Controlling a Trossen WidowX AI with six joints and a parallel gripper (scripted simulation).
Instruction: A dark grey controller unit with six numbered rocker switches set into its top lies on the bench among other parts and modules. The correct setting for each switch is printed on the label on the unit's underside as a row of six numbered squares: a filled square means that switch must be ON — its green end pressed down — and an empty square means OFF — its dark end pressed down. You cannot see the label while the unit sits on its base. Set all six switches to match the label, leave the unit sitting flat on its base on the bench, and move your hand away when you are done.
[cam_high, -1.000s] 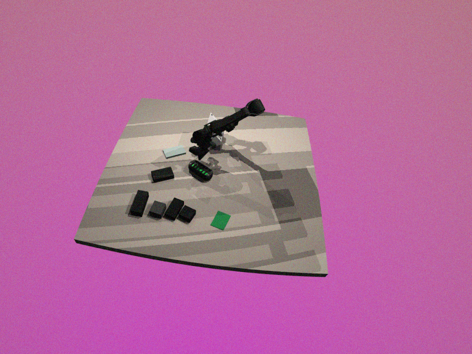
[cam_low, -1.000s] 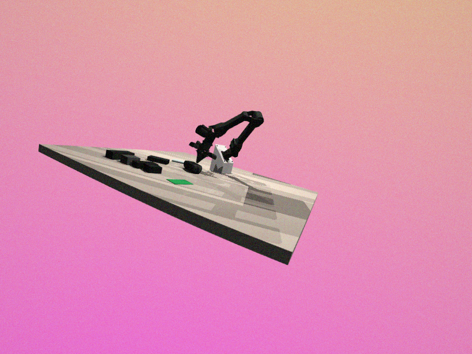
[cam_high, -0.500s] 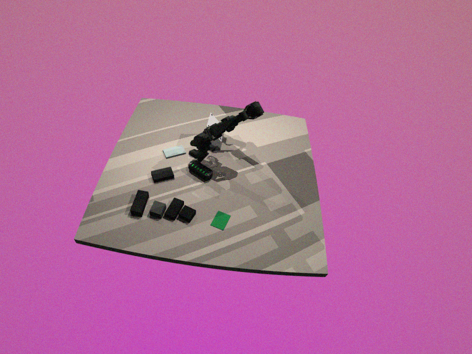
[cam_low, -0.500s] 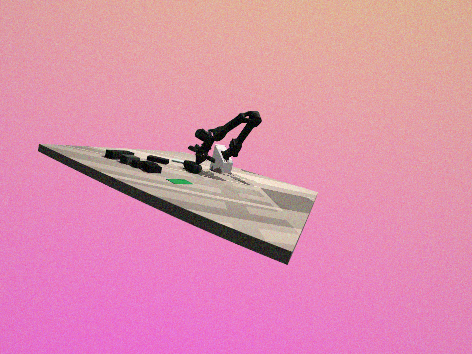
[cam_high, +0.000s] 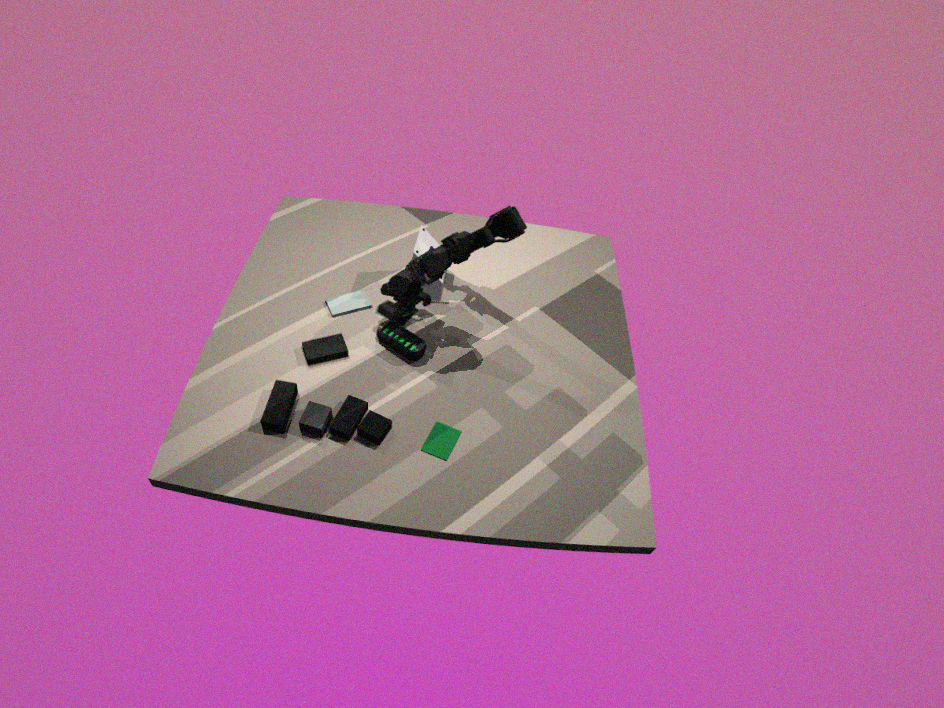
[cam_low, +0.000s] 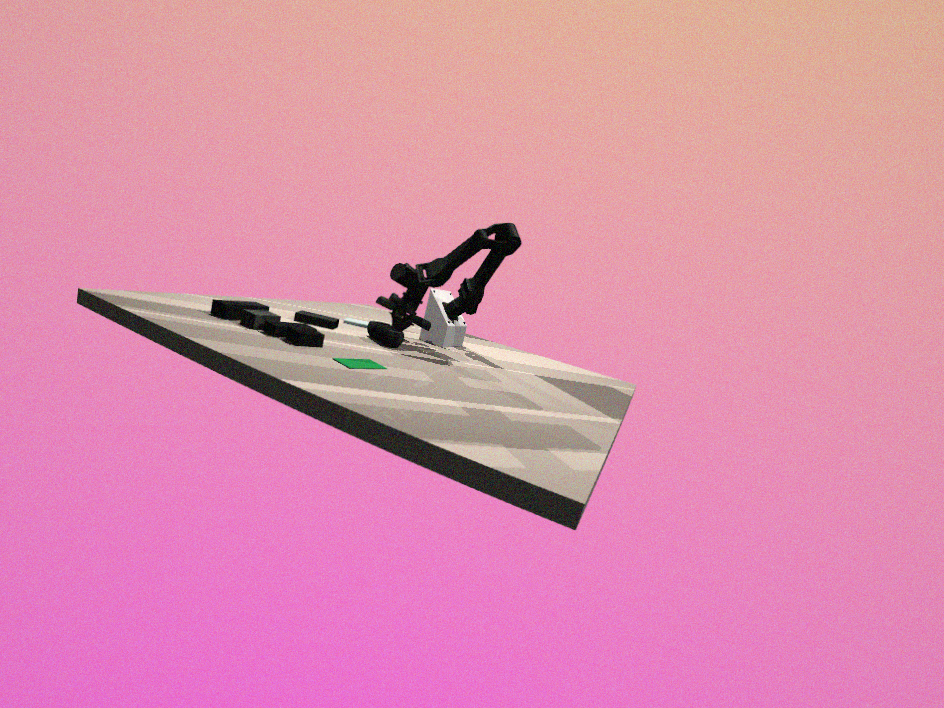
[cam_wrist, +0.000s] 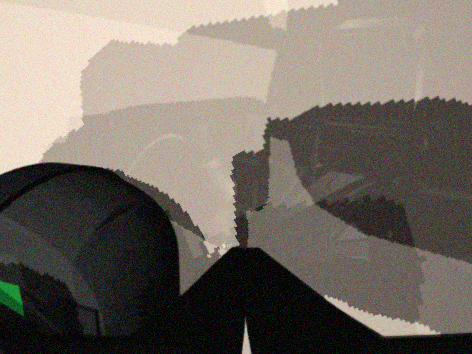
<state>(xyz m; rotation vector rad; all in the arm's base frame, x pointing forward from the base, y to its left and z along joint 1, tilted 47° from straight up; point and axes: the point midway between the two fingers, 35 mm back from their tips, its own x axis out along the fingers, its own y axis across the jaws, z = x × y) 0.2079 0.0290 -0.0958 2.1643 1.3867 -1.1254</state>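
Observation:
The dark grey controller unit (cam_high: 391, 347) (cam_low: 385, 334) sits on its base on the bench (cam_high: 533, 487) (cam_low: 488, 426), with a row of green switch parts facing up. Its rounded end fills the lower left of the wrist view (cam_wrist: 135, 240), with one green switch part at the edge. The separate switch settings are too small to read. The label on the underside is hidden. My gripper (cam_wrist: 244, 262) is shut and empty, low beside the unit's rounded end. In the top and exterior views its fingertips are close to the unit and partly hidden; I cannot tell whether they touch it.
A pale plate (cam_high: 348, 303) and a flat black block (cam_high: 324, 349) (cam_low: 316, 320) lie beside the unit. Several dark blocks, including a tall one (cam_high: 279, 407) and a grey one (cam_high: 315, 419), stand near the front. A green plate (cam_high: 441, 441) (cam_low: 359, 364) lies to their right.

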